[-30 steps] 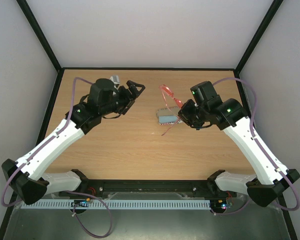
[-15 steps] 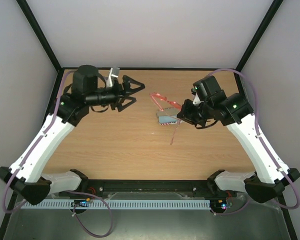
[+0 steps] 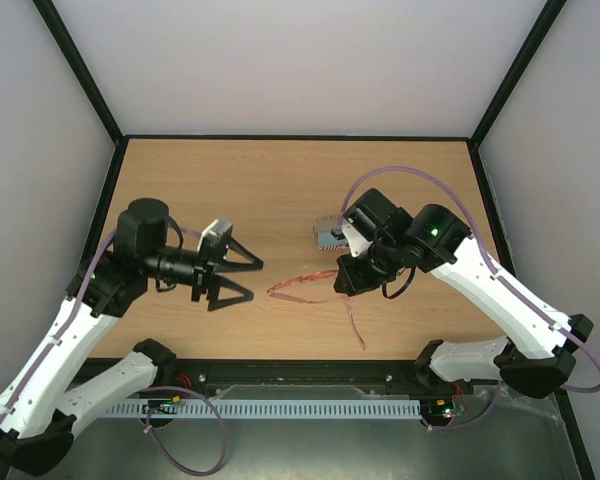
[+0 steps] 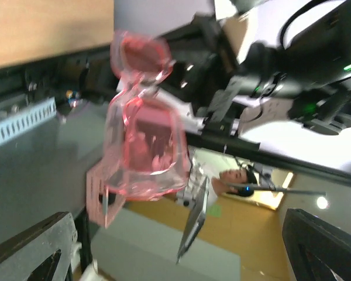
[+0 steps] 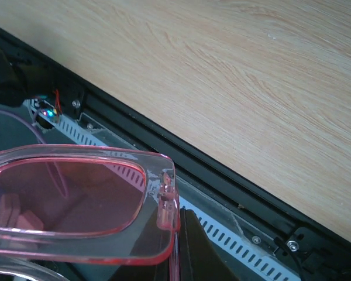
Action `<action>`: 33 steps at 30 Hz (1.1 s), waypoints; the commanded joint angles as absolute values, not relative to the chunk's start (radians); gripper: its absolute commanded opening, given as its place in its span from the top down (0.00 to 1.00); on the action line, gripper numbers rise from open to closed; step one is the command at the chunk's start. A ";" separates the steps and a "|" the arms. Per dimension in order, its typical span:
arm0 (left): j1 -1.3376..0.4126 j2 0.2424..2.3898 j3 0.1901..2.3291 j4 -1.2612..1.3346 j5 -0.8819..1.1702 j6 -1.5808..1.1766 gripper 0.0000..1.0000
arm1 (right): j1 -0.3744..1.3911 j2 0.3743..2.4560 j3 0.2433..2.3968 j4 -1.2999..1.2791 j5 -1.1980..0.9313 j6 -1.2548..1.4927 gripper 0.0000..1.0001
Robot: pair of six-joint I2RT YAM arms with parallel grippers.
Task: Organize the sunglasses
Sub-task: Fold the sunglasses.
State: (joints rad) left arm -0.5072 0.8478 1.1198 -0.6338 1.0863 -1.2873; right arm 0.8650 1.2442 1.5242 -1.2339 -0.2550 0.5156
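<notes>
My right pincer [image 3: 344, 279] is clenched on one end of the sunglasses [image 3: 298, 288]. It holds the pink frame apparently off the table [image 3: 230, 190], lenses extended toward my other arm. One temple [image 3: 356, 325] hangs unfolded toward the near edge. My left pincer [image 3: 256, 280] is released, jaws spread wide, aimed at the free end and just short of it. I judge this a position for handover or for folding the temple. The patterned case [image 3: 326, 236] lies behind my right wrist.

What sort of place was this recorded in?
Probably a lab robot cell: a wooden table boxed in by plain white walls on black framing, and a headset-wearing person visible from the left wrist.
</notes>
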 commanded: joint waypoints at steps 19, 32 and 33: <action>-0.561 0.866 0.935 -0.658 1.382 -1.261 0.01 | 1.083 1.425 1.714 -1.274 -0.158 0.405 0.99; -0.659 0.931 0.967 -0.621 1.374 -1.250 0.08 | 1.084 1.430 1.694 -1.258 -0.168 0.388 0.99; -0.661 0.933 0.962 -0.623 1.377 -1.247 0.10 | 1.083 1.427 1.691 -1.258 -0.171 0.388 0.99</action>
